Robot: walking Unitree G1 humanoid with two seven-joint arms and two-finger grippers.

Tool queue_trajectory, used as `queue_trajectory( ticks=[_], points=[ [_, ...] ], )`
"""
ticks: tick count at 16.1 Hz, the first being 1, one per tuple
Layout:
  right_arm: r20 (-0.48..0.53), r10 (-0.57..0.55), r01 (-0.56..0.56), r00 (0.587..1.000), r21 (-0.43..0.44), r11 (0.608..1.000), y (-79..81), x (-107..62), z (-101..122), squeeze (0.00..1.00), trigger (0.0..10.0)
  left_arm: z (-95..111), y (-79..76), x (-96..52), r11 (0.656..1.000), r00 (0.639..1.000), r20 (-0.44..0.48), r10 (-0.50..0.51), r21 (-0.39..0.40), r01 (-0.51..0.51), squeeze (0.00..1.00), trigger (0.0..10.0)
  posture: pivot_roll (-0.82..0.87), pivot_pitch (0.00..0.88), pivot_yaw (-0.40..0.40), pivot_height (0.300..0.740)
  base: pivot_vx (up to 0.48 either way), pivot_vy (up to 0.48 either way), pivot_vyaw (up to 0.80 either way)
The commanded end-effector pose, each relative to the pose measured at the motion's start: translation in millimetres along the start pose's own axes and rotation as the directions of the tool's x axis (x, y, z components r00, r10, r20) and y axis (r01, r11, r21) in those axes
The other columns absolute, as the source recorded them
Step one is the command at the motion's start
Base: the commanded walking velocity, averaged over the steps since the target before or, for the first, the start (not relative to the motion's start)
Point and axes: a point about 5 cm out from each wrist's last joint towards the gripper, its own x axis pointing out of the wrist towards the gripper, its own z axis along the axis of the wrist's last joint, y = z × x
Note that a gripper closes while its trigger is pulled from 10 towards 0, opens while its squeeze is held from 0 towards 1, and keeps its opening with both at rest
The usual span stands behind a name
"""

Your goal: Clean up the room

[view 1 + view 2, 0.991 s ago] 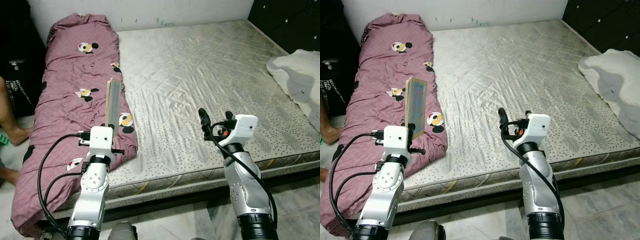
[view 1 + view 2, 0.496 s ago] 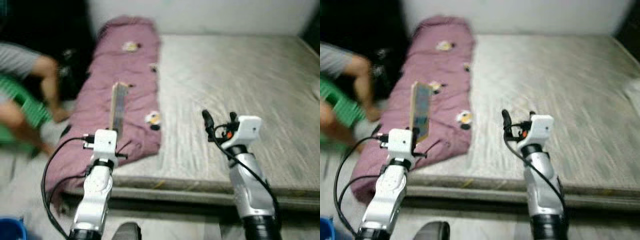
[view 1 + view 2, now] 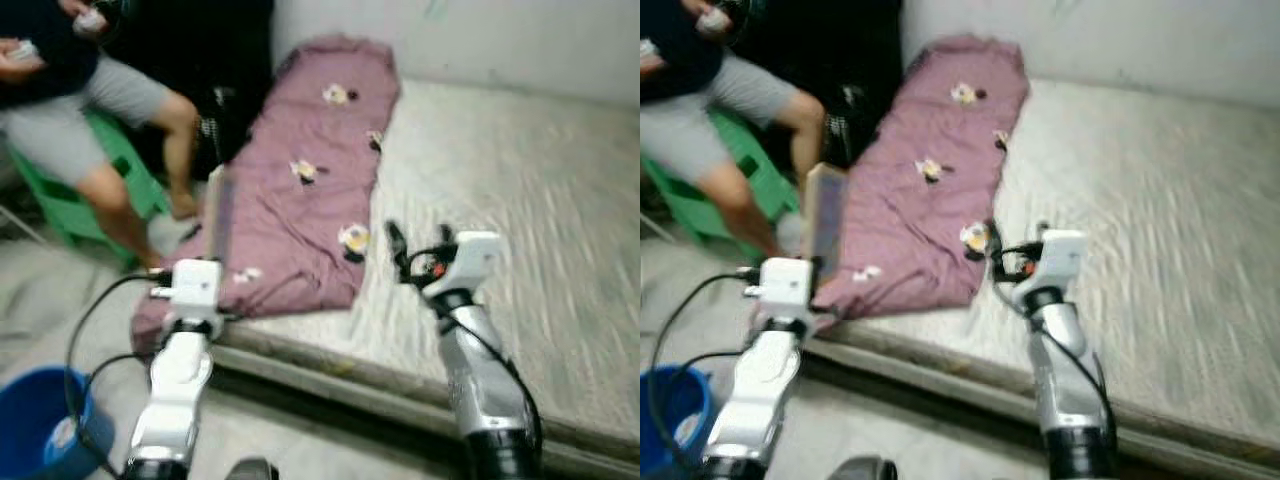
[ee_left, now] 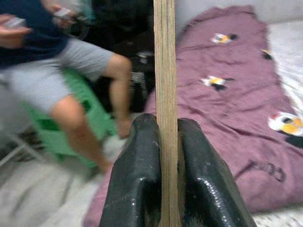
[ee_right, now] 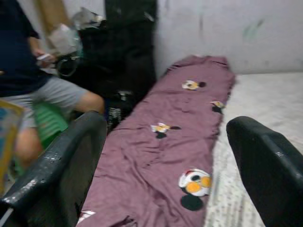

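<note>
My left gripper (image 4: 163, 125) is shut on a thin, flat book-like board (image 4: 164, 71), which stands upright and edge-on between the two black fingers. In the eye views the board (image 3: 825, 225) rises above the left wrist, in front of the mattress corner. My right gripper (image 3: 418, 245) is raised over the near edge of the mattress (image 3: 520, 200), open and holding nothing. Its wrist view looks between the spread fingers (image 5: 71, 156) at a purple quilt (image 5: 161, 156) with cartoon prints. The picture is blurred.
The purple quilt (image 3: 315, 190) lies along the mattress's left side and hangs over its corner. A person (image 3: 80, 110) sits on a green stool (image 3: 60, 200) at the left. A blue bucket (image 3: 40, 430) stands on the floor at the lower left.
The camera has swung to the left, so the bed slid right and the seated person, green stool and blue bucket came into view. Both grippers have moved and turned; the left still holds the board.
</note>
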Motion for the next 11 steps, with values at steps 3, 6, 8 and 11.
queue_trajectory(
  ticks=[3, 6, 8, 11],
  points=[
    [0.002, -0.026, 0.026, 1.0, -0.011, 1.0, -7.6, -1.8, 1.4, 0.0, 10.0, 11.4, -4.0, 1.6, 1.0, 0.998, 0.055, -0.008, -0.011, 0.009, 0.0, 10.0, -0.03, 0.0, 0.024, 0.74, 0.0, 0.0, 0.8],
    [0.002, -0.026, 0.026, 1.0, -0.011, 1.0, -7.6, -1.8, 1.4, 0.0, 10.0, 11.4, -4.0, 1.6, 1.0, 0.998, 0.055, -0.008, -0.011, 0.009, 0.0, 10.0, -0.03, 0.0, 0.024, 0.74, 0.0, 0.0, 0.8],
    [0.002, -0.026, 0.026, 1.0, -0.011, 1.0, -7.6, -1.8, 1.4, 0.0, 10.0, 11.4, -4.0, 1.6, 1.0, 0.998, 0.055, -0.008, -0.011, 0.009, 0.0, 10.0, -0.03, 0.0, 0.024, 0.74, 0.0, 0.0, 0.8],
    [-0.034, -0.053, 0.052, 0.998, -0.018, 0.998, -15.4, -6.2, -5.1, 0.0, 10.0, 10.6, -7.0, -0.7, 0.998, 0.998, 0.061, -0.018, -0.055, 0.022, 0.0, 10.0, -0.03, 0.0, 0.003, 0.74, 0.0, 0.0, 0.0]
  ],
)
